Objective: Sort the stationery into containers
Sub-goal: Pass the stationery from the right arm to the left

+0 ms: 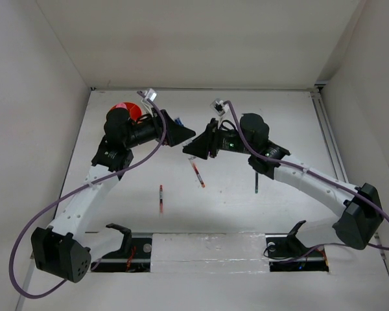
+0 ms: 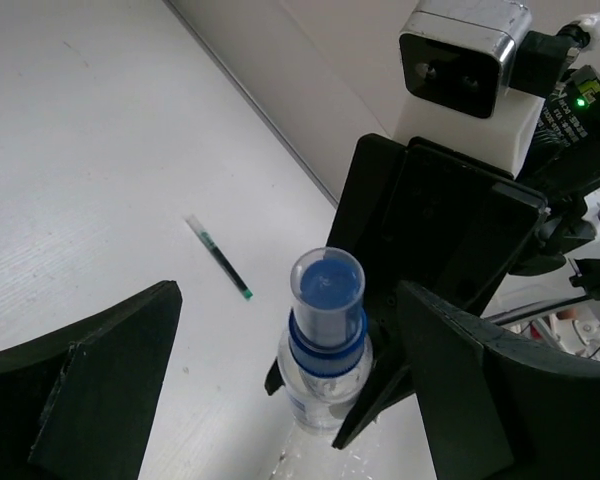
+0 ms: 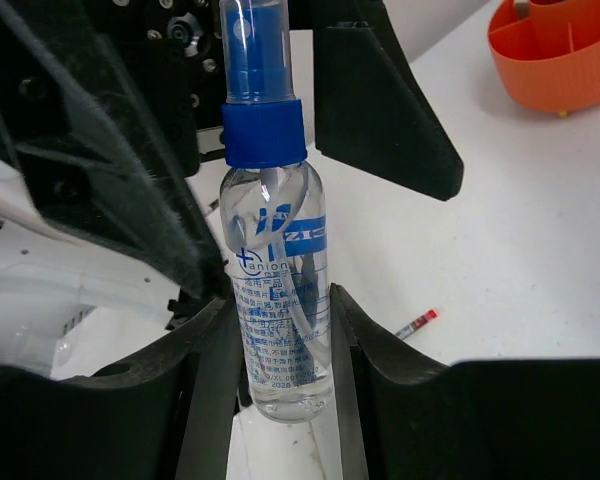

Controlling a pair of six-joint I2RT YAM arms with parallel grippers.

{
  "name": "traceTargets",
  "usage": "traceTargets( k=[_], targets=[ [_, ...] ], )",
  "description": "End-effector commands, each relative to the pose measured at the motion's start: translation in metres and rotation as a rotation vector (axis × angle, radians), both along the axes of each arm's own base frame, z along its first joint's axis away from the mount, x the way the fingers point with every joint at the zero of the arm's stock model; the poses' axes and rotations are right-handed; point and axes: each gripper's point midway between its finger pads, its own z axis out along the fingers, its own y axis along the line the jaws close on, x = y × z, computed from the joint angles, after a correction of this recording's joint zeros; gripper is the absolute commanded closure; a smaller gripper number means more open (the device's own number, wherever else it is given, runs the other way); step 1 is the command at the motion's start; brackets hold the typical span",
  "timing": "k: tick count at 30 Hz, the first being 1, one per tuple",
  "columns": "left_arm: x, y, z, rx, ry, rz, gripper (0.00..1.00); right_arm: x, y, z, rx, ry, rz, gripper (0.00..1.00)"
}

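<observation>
My right gripper (image 3: 280, 375) is shut on the lower body of the clear blue-capped bottle (image 3: 278, 270) and holds it above the table. My left gripper (image 2: 290, 330) is open, with its fingers wide on either side of the bottle's cap (image 2: 327, 300) and not touching it. In the top view the two grippers, left (image 1: 181, 137) and right (image 1: 194, 149), meet nose to nose at mid-table. The orange cup (image 1: 125, 110) sits at the back left, partly hidden by my left arm; it also shows in the right wrist view (image 3: 555, 60). Two red-white pens (image 1: 161, 197) (image 1: 197, 173) lie in front.
A dark green pen (image 2: 220, 258) lies on the table under my right arm, also seen in the top view (image 1: 256, 183). One red pen tip (image 3: 417, 323) shows beside the bottle. White walls close in the table on three sides.
</observation>
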Motion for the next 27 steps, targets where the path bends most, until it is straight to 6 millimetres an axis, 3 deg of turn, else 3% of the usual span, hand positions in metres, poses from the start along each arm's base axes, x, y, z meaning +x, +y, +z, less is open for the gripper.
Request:
traceTargets(
  k=[1,7,8,12,13,16,17,18,19,26,27],
  targets=[
    [-0.001,0.001,0.015,-0.027,-0.077,0.012,0.16,-0.012,0.006,0.034,0.106,-0.079,0.069,1.0],
    [0.005,0.009,0.022,-0.029,-0.11,0.09,0.16,-0.011,0.007,0.03,0.099,-0.073,0.069,1.0],
    [0.004,0.011,0.024,-0.026,-0.12,0.103,0.16,-0.009,0.008,0.022,0.087,-0.059,0.069,1.0],
    [0.007,0.018,0.029,-0.012,-0.14,0.158,0.31,-0.011,0.009,0.026,0.099,-0.073,0.08,1.0],
    [0.007,0.018,0.029,-0.012,-0.14,0.159,0.36,-0.011,0.009,0.026,0.099,-0.073,0.08,1.0],
    [0.007,0.018,0.029,-0.012,-0.14,0.159,0.66,-0.011,0.01,0.021,0.092,-0.065,0.089,1.0],
    [0.007,0.018,0.029,-0.012,-0.14,0.159,0.77,-0.011,0.011,0.021,0.094,-0.056,0.089,1.0],
    [0.007,0.018,0.029,-0.012,-0.14,0.159,0.96,-0.011,0.011,0.021,0.094,-0.056,0.089,1.0],
    [0.01,0.017,0.025,-0.007,-0.129,0.158,1.0,-0.01,0.012,0.018,0.088,-0.049,0.089,1.0],
    [0.011,0.014,0.023,-0.004,-0.12,0.137,1.0,-0.015,0.014,0.024,0.102,-0.064,0.109,1.0],
    [0.013,0.015,0.023,-0.003,-0.12,0.147,1.0,-0.015,0.015,0.026,0.109,-0.072,0.109,0.93]
  ],
)
